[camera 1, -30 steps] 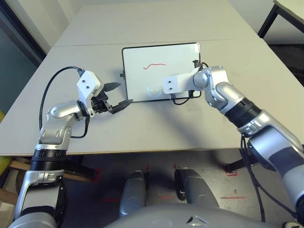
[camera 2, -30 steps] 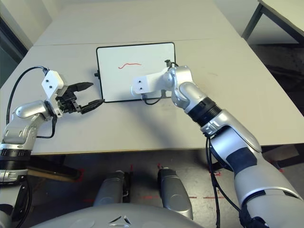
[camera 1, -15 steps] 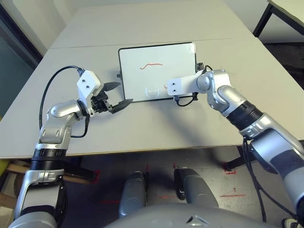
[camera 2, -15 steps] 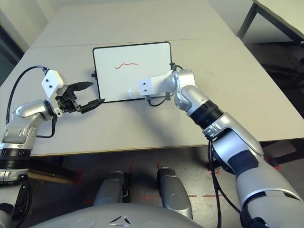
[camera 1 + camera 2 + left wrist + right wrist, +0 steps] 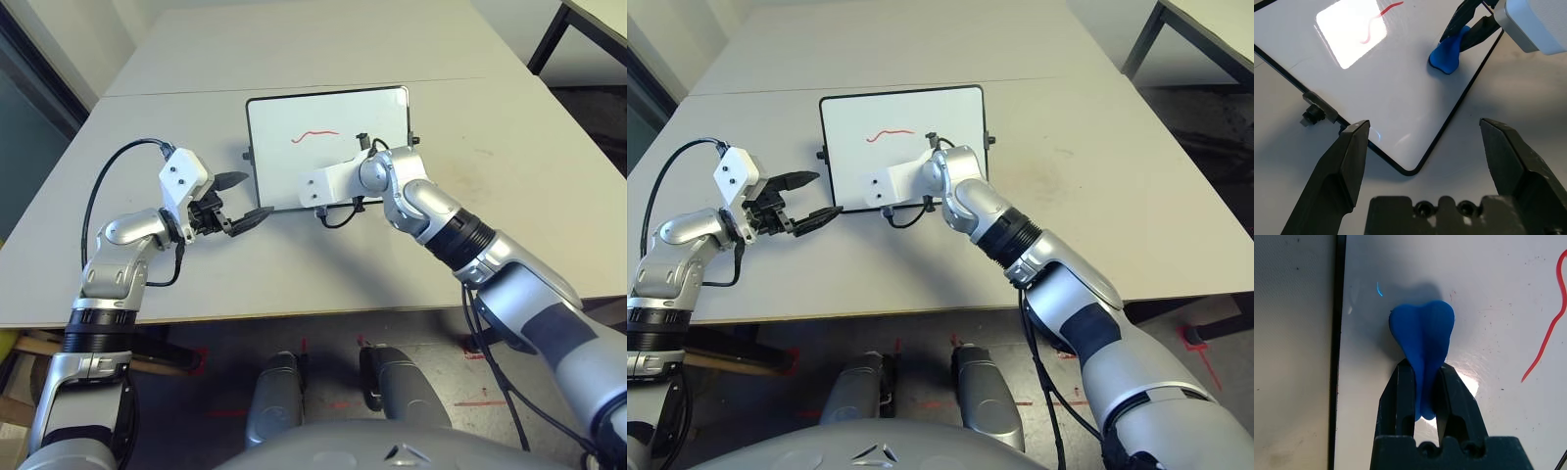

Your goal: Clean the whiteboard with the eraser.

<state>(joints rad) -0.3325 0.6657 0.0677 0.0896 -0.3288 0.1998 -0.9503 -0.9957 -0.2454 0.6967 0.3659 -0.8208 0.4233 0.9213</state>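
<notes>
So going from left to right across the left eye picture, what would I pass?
Left gripper, its black fingers apart → whiteboard, with a red squiggle on it → the right arm's silver forearm reaching in over the board → bare grey table.

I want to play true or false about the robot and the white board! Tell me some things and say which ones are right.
1. The right gripper is shut on the small bright blue bone-shaped eraser. True.
2. The left gripper is holding the eraser. False: its fingers stand open and empty, beside the board's corner.
3. A thin red squiggle is on the glossy white whiteboard with a thin black frame. True.
4. The eraser is lying on the grey table, off the board. False: it is over the board's white surface, near its edge.
</notes>
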